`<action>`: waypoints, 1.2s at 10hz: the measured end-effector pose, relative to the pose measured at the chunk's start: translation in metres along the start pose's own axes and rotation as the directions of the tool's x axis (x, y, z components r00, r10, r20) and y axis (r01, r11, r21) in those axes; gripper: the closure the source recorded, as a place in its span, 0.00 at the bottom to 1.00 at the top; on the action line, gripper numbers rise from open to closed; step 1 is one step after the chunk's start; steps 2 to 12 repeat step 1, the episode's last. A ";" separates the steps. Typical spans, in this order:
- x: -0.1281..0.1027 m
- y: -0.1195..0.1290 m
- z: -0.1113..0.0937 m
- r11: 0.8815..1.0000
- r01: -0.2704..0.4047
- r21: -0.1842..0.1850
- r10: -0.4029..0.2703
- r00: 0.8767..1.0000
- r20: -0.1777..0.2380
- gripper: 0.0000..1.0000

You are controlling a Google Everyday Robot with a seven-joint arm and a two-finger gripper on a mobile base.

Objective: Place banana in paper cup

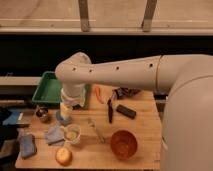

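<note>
The gripper (65,116) hangs high over the wooden table (145,125), farther back than the paper cup (73,134), and the pale banana (72,134) seems to lie inside this cup, beside the apple (63,156).

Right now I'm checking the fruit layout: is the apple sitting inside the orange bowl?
No. The apple lies on the wooden table at the front left, well apart from the orange bowl; the gripper is farther back.
</note>
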State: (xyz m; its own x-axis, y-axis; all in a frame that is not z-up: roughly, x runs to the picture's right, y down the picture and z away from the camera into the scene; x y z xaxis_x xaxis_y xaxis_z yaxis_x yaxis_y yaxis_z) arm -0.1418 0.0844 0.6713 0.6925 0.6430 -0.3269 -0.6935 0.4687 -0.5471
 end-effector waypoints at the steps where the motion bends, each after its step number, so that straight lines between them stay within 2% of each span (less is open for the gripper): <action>1: -0.007 -0.009 -0.008 0.999 0.001 0.046 -0.003 0.999 0.043 0.34; 12: -0.007 -0.009 -0.008 0.999 0.001 0.046 -0.003 0.999 0.043 0.34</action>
